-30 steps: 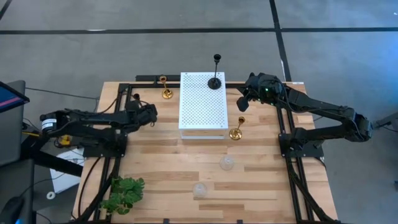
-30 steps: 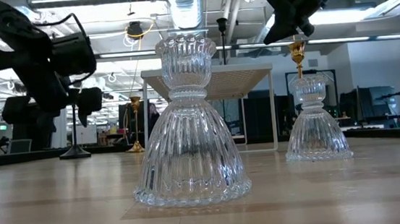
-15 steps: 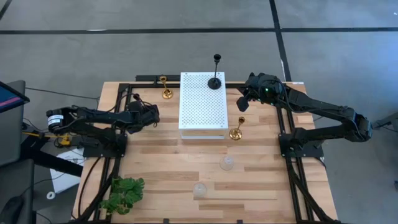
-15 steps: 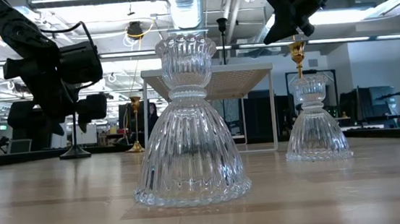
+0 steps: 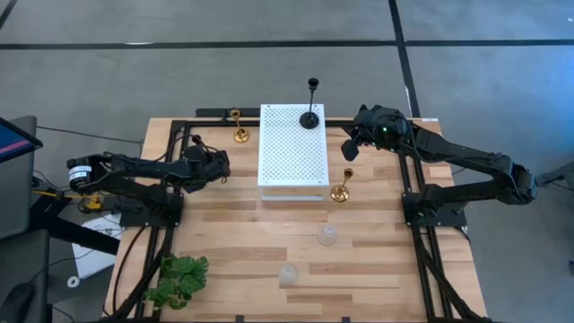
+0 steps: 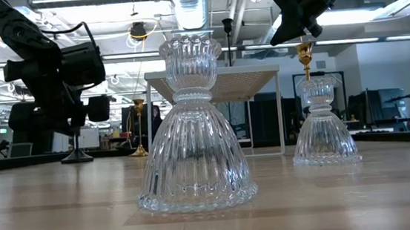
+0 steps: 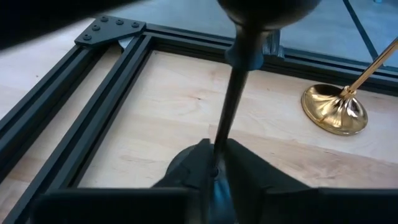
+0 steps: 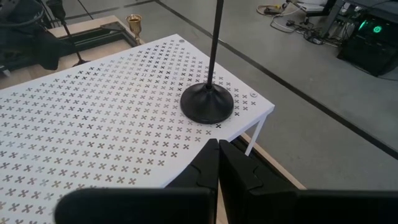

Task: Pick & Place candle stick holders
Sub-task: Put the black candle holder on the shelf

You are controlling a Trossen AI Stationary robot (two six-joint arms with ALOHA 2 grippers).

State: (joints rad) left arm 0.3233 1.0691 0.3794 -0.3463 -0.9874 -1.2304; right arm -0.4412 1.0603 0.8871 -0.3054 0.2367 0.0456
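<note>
My left gripper is pinched narrow on the thin stem of a tall black candle stick holder, standing on the wood left of the white perforated board. My right gripper, fingers pressed together and holding nothing, hovers just right of the board, above a gold holder. A second black holder stands on the board's far corner.

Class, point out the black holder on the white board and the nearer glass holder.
black holder (image 5: pixel 309 119), high view, on its round base.
nearer glass holder (image 6: pixel 193 153), low view, on its ribbed body.
</note>
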